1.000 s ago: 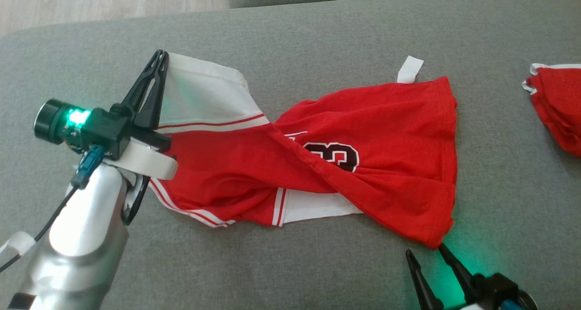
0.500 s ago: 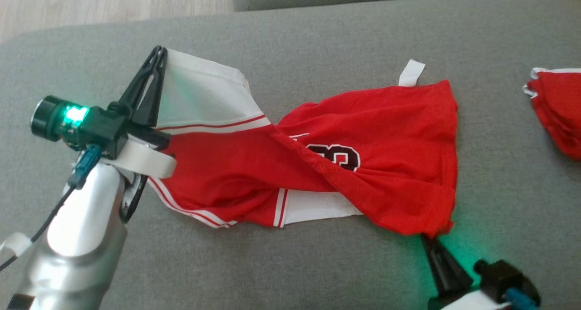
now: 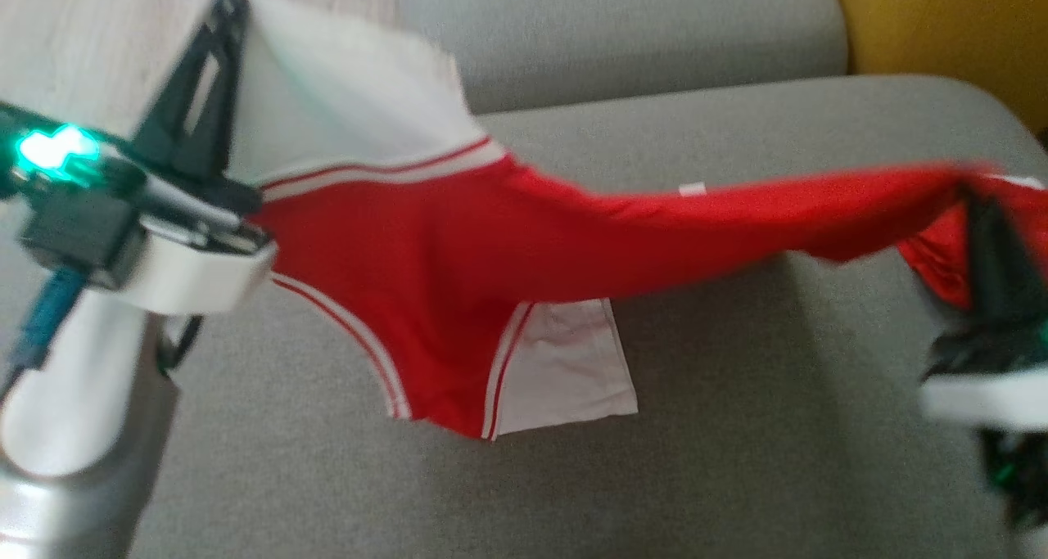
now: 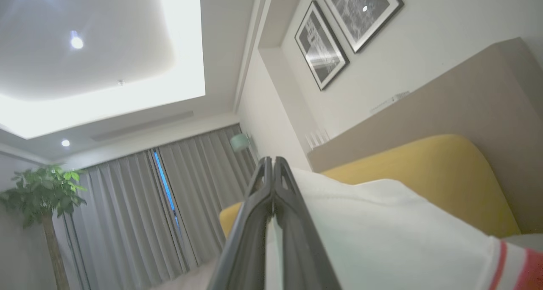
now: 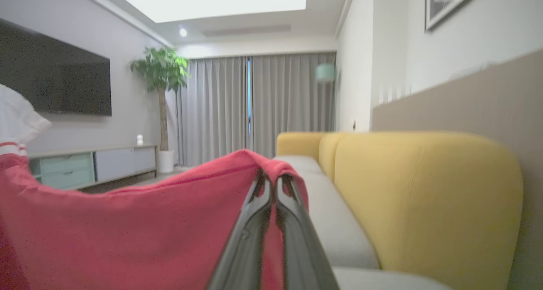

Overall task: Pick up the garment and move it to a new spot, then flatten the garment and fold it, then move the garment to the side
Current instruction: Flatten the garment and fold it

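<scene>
Two tight pinches above the sofa point(image 3: 737, 395): left gripper point(image 3: 228, 6) on jersey's point(image 3: 458, 248) white corner, right gripper point(image 3: 982, 211) on red hem; seems soft, light.

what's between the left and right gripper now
The red and white garment, stretched from left gripper to right gripper above the grey sofa, as the head view shows.

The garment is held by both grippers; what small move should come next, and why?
Probably carry the garment sideways over the sofa cushion toward a bare spot, both arms together. The left gripper is shut on its white end and the right gripper on its red end, so it hangs stretched between them, ready to move.
</scene>
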Controlling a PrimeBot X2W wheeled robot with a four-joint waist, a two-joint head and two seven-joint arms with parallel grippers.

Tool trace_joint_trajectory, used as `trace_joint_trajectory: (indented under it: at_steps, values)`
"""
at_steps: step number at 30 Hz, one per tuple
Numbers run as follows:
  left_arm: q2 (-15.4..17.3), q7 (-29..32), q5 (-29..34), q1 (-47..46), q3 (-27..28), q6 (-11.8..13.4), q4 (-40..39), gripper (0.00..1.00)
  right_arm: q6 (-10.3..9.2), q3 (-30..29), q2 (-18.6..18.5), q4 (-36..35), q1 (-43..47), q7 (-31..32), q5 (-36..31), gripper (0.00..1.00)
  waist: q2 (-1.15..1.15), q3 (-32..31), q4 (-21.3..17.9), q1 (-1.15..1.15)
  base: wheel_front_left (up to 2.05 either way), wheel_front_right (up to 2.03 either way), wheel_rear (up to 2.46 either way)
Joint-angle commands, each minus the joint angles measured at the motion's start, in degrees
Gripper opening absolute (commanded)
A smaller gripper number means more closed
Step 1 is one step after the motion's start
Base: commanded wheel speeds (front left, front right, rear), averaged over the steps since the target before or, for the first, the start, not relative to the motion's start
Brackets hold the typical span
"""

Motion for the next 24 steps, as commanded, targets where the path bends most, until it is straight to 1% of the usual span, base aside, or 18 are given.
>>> trace_joint_trajectory:
  at_steps: [1, 4, 6, 8, 10, 14, 15, 19, 22, 24]
  values:
    - [3.0, -0.2, -0.3, -5.7, 3.8, -0.3, -4.2, 0.00, -0.05, -1.2, -3.1, -3.6, -5.4, 1.6, 1.4, 0.00, 0.00, -2.0, 0.1, 0.01, 0.00, 0.00, 0.00]
    - [3.7, -0.2, -0.6, -9.9, 4.6, -0.6, -6.8, 0.00, -0.05, -3.6, -5.0, -5.4, -10.8, 3.6, 4.1, 0.00, 0.00, -2.7, 0.7, 0.01, 0.00, 0.00, 0.00]
    - [4.4, -0.2, -0.5, -13.1, 4.8, -0.8, -7.2, 0.00, -0.05, -4.4, -6.3, -6.3, -14.7, 5.2, 5.2, 0.00, 0.00, -2.7, 1.0, 0.01, 0.00, 0.00, 0.00]
    - [4.8, -0.1, -1.0, -16.8, 4.8, -1.0, -6.2, 0.00, -0.05, -4.2, -7.5, -6.4, -19.0, 6.9, 5.6, 0.00, 0.00, -2.3, 1.2, 0.01, 0.00, 0.00, 0.00]
    - [4.9, 0.3, -1.7, -21.1, 4.3, -1.2, -3.5, 0.00, -0.05, -3.1, -8.6, -4.9, -23.6, 8.7, 5.8, 0.00, 0.00, -1.4, 1.3, 0.01, 0.00, 0.00, 0.00]
    - [5.8, 2.3, -2.4, -30.1, 0.6, -1.7, 5.4, 0.00, -0.05, 0.2, -9.9, 2.8, -33.5, 12.8, 7.2, 0.00, 0.00, 2.3, 1.5, 0.01, 0.00, 0.00, 0.00]
    - [5.8, 2.3, -2.4, -30.1, 0.6, -1.7, 5.4, 0.00, -0.05, 0.2, -9.9, 2.8, -33.5, 12.8, 7.2, 0.00, 0.00, 2.3, 1.5, 0.01, 0.00, 0.00, 0.00]
    - [6.9, 3.1, -2.7, -39.6, -3.5, -1.8, 14.7, 0.00, -0.05, 4.6, -9.7, 12.0, -44.4, 15.4, 9.7, 0.00, 0.00, 9.2, 1.4, 0.01, 0.00, 0.00, 0.00]
    - [7.4, 2.4, -2.7, -46.6, -6.4, -1.8, 21.0, 0.00, -0.05, 7.9, -9.5, 18.3, -52.6, 14.8, 10.6, 0.00, 0.00, 14.7, 1.3, 0.01, 0.00, 0.00, 0.00]
    - [7.1, 1.5, -2.2, -51.3, -6.9, -1.8, 24.6, 0.00, -0.05, 9.7, -9.3, 22.0, -57.7, 13.0, 10.2, 0.00, 0.00, 18.0, 1.4, 0.01, 0.00, 0.00, 0.00]
